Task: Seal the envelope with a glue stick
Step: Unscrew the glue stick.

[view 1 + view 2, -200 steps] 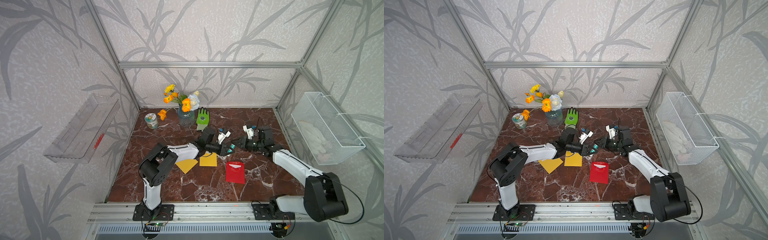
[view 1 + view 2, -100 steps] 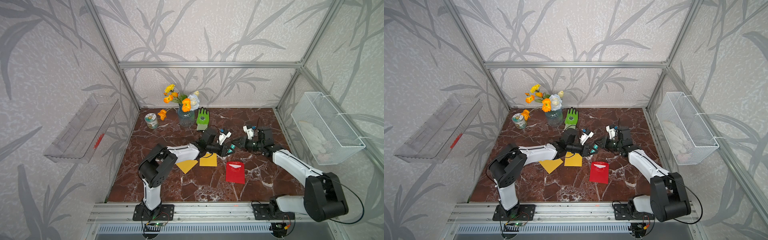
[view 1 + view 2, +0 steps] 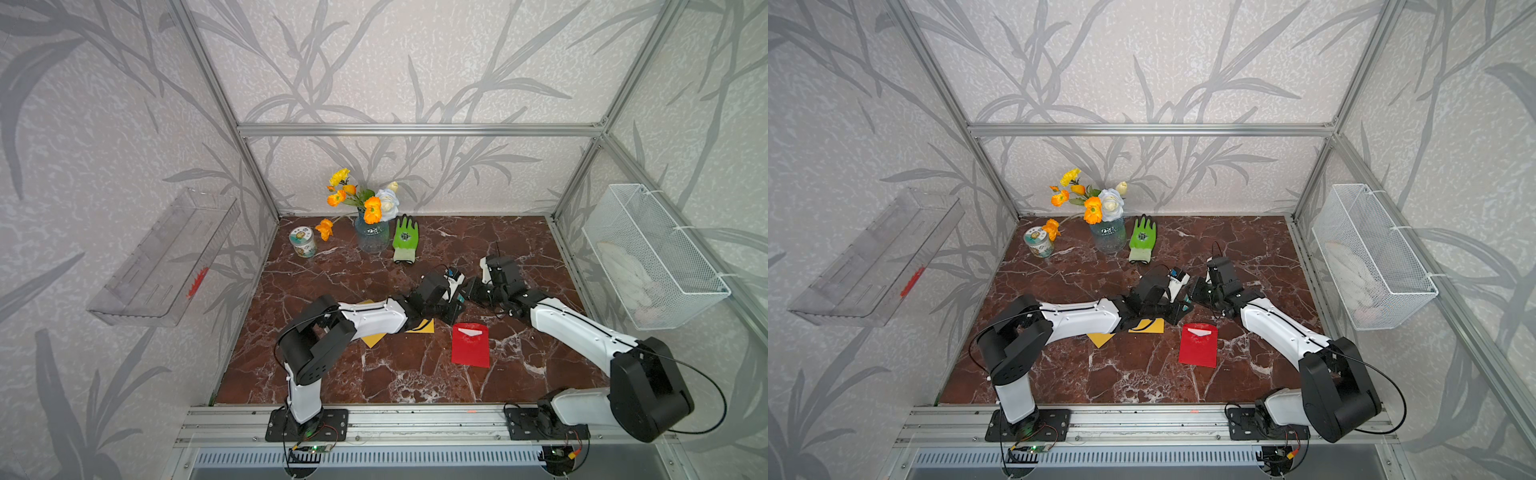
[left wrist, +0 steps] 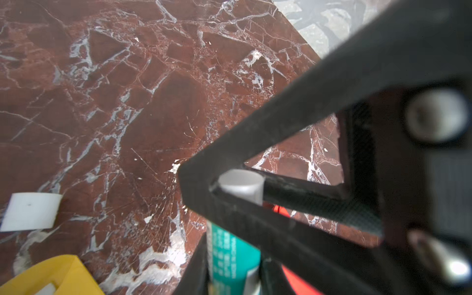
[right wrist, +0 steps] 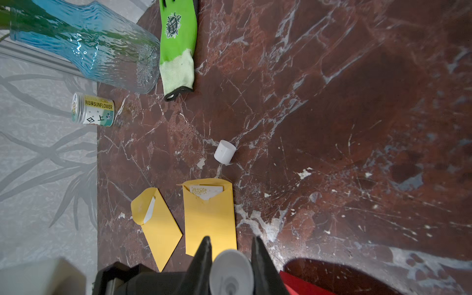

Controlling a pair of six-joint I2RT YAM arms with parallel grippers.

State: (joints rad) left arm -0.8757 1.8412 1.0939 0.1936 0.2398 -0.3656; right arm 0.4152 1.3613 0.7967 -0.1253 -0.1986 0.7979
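Right fingers (image 5: pixel 201 263), narrowly parted, apparently pinch glue stick (image 5: pixel 231 270).

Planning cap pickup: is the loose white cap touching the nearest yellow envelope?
Apart. The right wrist view shows bare marble between the white cap and that yellow envelope, at its open end.

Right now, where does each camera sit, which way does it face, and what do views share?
Top views: high over the front rail, looking down and back across the marble table; both whole arms show.
Left wrist: on the left arm, looking along the left gripper, holding the glue stick, at the table; the right gripper meets it.
Right wrist: on the right arm, looking over yellow envelopes toward the blue vase; own fingers show.
Shared: both wrist views show the loose white cap.
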